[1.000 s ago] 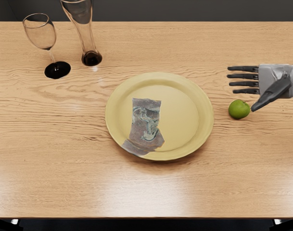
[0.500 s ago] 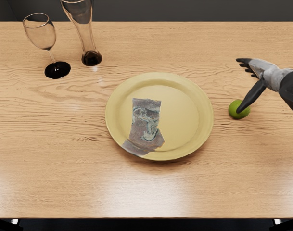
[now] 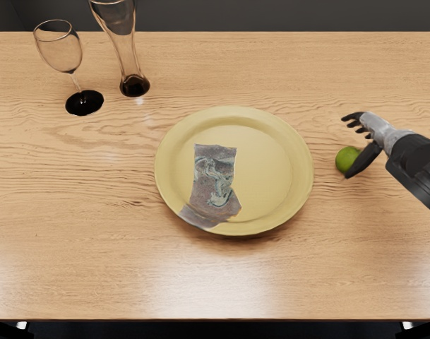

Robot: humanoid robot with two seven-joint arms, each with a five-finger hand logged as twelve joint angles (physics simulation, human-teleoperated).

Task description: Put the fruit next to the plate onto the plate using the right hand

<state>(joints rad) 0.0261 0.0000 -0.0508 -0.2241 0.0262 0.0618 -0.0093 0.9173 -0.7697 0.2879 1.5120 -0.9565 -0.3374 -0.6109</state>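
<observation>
Down beside the small round green lime (image 3: 346,158) the grey-and-black right hand (image 3: 372,131) has sunk since the earlier frame, its arm now lower at the right edge. The lime lies on the light wooden counter (image 3: 200,275) right of centre, near the round yellow plate (image 3: 271,159) but off its rim. The hand is loosely open and holds nothing, its dark thumb crossing the lime's right side; a crumpled grey scrap (image 3: 215,185) lies on the plate.

A light wooden table (image 3: 215,275), softly glossy in front, stands before a dark backdrop (image 3: 271,14).
</observation>
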